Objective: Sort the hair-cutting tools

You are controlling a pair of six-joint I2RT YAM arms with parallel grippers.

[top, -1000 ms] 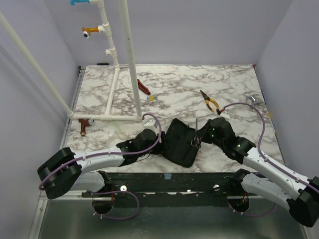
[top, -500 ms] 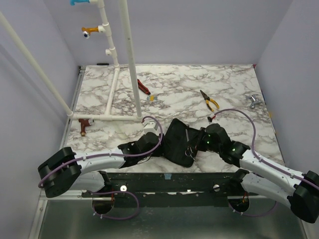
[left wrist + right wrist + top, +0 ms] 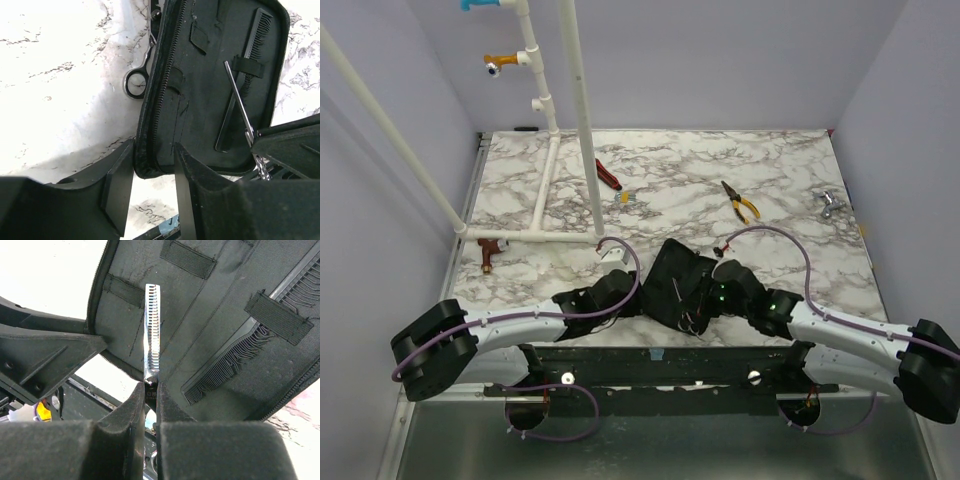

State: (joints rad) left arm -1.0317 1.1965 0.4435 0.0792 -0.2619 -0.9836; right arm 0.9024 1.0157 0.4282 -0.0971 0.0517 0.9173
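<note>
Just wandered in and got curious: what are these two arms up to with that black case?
The right gripper holds toothed thinning scissors over the open black zip case. The left gripper straddles the case's edge; whether it pinches it is unclear. A black comb sits under a strap inside; another pair of scissors lies on the table beside the case.
</note>
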